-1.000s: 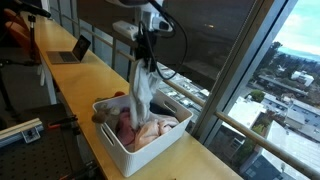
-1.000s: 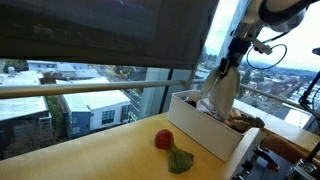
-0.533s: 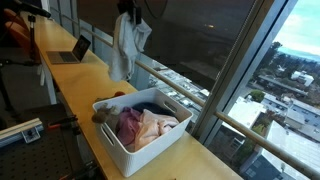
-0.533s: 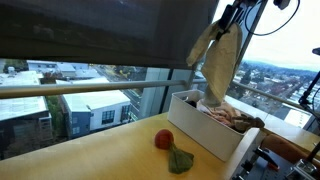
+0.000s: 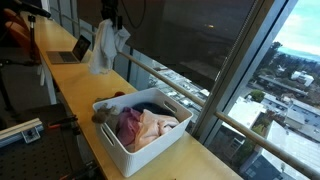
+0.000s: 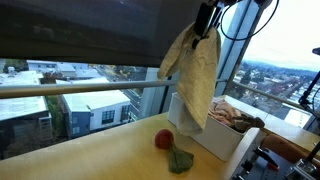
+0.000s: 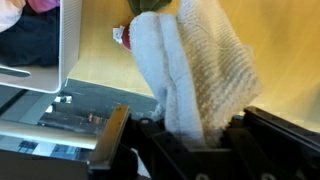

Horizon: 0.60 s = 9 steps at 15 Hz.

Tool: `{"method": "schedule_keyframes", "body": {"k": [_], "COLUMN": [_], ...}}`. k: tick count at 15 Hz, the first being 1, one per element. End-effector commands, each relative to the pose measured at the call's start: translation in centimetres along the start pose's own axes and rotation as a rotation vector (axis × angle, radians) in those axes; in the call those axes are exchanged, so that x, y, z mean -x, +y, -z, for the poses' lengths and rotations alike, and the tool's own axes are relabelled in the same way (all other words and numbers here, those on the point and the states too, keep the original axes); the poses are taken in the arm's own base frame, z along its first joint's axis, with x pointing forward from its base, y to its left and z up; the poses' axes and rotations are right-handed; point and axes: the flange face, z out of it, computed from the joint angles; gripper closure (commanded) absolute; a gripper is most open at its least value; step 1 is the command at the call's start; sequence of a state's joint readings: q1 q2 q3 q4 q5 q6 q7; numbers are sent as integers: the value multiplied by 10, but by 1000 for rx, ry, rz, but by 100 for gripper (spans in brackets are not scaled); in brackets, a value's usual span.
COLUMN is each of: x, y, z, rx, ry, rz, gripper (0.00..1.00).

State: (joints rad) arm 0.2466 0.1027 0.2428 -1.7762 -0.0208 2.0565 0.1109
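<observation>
Your gripper (image 6: 205, 20) is clenched on the top of the pale towel (image 6: 195, 85), which hangs free above the table (image 6: 90, 158) just outside the white basket (image 6: 205, 138), perhaps over the red ball (image 6: 163, 139), so move it slowly and high, without letting its tail swing.

basket (image 5: 108, 137): white, on wooden counter (image 6: 90, 160), holding pink and dark clothes (image 5: 145, 127)
red ball (image 6: 163, 139): just beside basket, at its 9 o'clock
green lump (image 6: 181, 160): at ball's 5 o'clock
laptop (image 5: 72, 52): open, at basket's 11 o'clock, well apart
</observation>
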Motion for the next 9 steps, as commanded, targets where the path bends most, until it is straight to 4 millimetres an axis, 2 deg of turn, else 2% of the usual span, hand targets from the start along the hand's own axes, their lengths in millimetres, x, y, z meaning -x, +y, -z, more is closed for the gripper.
{"method": "schedule_keyframes", "body": {"k": [1,4,6,9], "x": [-2,3,7,17], "y": [13,25,37,71], "z": [-22,-37,-40,-41], "rx": [6,11,17,39], "ry": [-63,-98,-116,-123], "rz": [-13,-38,-53,-95], "gripper": [74,54,39,18]}}
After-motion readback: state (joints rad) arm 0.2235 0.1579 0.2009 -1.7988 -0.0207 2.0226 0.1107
